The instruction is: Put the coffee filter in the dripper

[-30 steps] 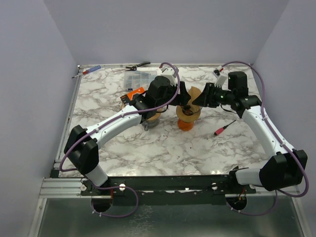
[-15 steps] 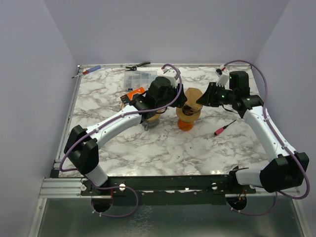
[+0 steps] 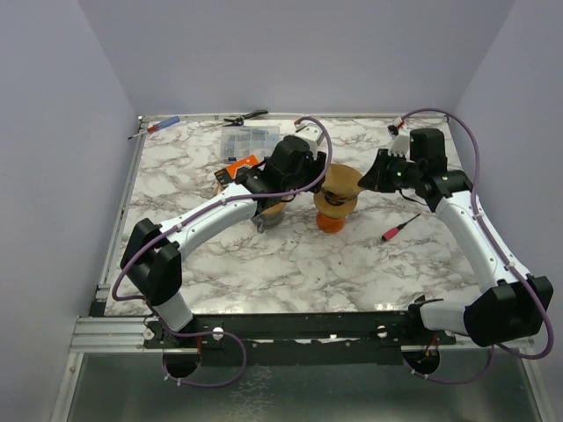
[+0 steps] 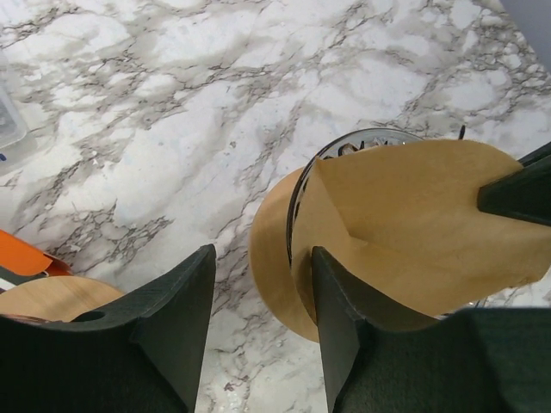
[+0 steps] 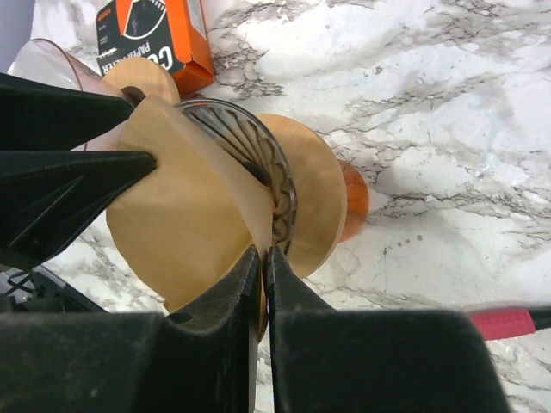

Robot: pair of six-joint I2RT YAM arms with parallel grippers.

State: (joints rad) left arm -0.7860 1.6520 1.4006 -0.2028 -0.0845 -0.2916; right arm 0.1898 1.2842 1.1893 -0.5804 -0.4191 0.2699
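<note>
The brown paper coffee filter [image 5: 181, 215] hangs over the dripper's dark ribbed glass cone [image 5: 250, 163], which has a wooden collar [image 5: 314, 198] and an orange base [image 5: 355, 200]. My right gripper [image 5: 263, 251] is shut on the filter's lower edge, just right of the dripper in the top view [image 3: 369, 178]. My left gripper [image 4: 263, 258] is open, and its right finger [image 4: 344, 327] rests against the filter's [image 4: 413, 215] left edge beside the collar [image 4: 275, 249]. In the top view the filter [image 3: 343, 180] fans out above the dripper [image 3: 335, 207] between both grippers.
An orange filter box [image 3: 239, 167] and a second wooden-collared dripper [image 3: 271, 214] lie under my left arm. A clear plastic case [image 3: 249, 138], pliers [image 3: 244, 116] and a screwdriver [image 3: 157, 127] lie at the back. A red-handled tool [image 3: 398, 229] lies right of the dripper.
My right gripper has drawn back slightly to the right with the filter, which now spreads wider over the dripper. My left gripper's fingers have shifted a little left, away from it.
</note>
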